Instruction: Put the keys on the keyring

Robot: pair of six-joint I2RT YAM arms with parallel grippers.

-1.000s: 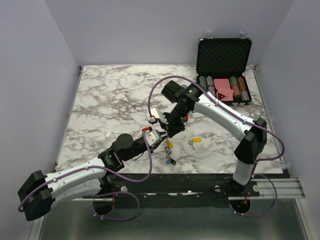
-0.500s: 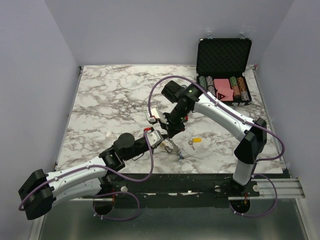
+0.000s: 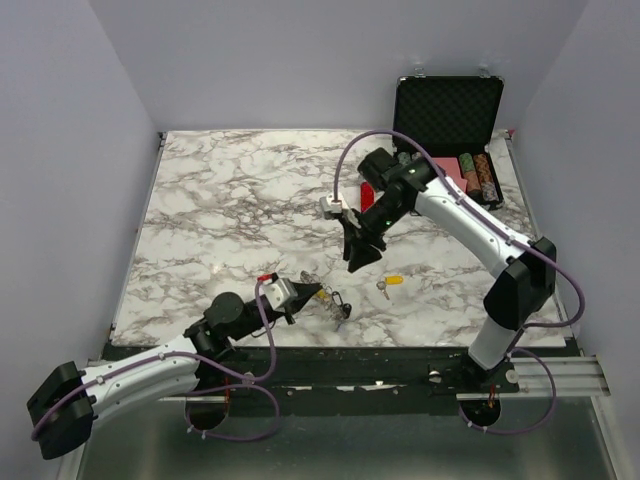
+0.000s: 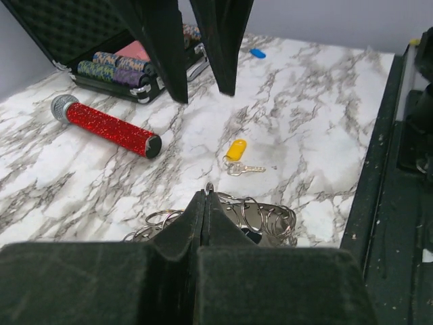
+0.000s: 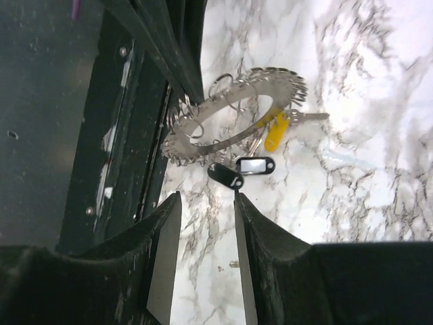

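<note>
The right gripper [image 3: 356,262] has released and risen clear of the keyring [image 4: 260,218], jaws half open and empty. The left gripper [image 3: 320,293], fully closed, pinches its rim. Just beside the keyring, a yellow key [image 3: 391,283] awaits threading.

The table [image 3: 220,200] is white marble veined in grey and black. On it the case [image 3: 447,110] is black, and the poker chips [image 4: 111,64] are striped in several colours. The cylinder [image 4: 108,128] is glittery red with a silver cap and black end, the loose key [image 4: 236,150] has a yellow head and silver blade, and the silvery keyring [image 5: 277,78] carries a yellow-headed key [image 5: 276,132] and black tags [image 5: 225,175].
</note>
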